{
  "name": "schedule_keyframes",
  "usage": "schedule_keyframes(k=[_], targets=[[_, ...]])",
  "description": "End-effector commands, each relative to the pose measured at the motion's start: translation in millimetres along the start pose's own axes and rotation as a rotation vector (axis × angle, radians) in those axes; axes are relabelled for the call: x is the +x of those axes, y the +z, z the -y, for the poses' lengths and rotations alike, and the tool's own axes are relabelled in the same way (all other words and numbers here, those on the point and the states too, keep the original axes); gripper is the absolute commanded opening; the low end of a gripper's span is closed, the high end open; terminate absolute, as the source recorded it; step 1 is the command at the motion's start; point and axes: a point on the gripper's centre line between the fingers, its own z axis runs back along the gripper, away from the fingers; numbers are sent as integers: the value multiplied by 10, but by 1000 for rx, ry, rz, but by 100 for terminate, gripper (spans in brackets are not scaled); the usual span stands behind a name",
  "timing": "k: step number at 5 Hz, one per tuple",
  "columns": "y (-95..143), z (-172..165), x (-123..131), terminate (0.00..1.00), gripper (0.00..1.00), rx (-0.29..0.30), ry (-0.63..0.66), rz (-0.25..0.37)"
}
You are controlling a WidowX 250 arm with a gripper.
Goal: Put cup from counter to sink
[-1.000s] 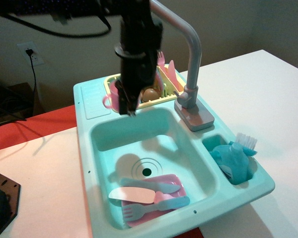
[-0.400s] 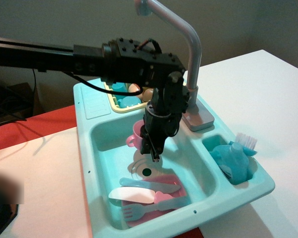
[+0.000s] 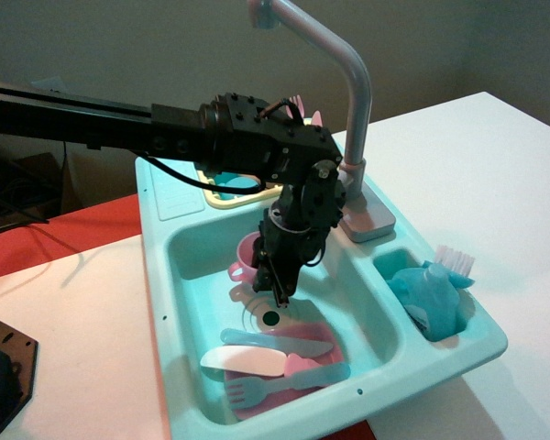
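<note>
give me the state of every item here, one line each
cup: upright, gripped, low inside the basin
gripper: shut on the cup
sink: holds plate and cutlery
pink plate: flat on sink floor
knife: lying across plate
fork: lying across plate

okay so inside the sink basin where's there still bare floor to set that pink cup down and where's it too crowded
Bare floor shows in the sink along the back wall, left of the cup, and on the right between the gripper and the wall under the faucet. The front is crowded: the pink plate with knife and fork.
</note>
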Motion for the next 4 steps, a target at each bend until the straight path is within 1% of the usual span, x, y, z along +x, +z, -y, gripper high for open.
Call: schedule_keyframes(k=[1,2,3,4], targets=[[255,-89,-125,0,100,9,43,49],[359,-149,-216,0,100,25,31,37],[700,-285,-382,0,100,46,27,89],[931,-394,-520,100,100,45,29,124]])
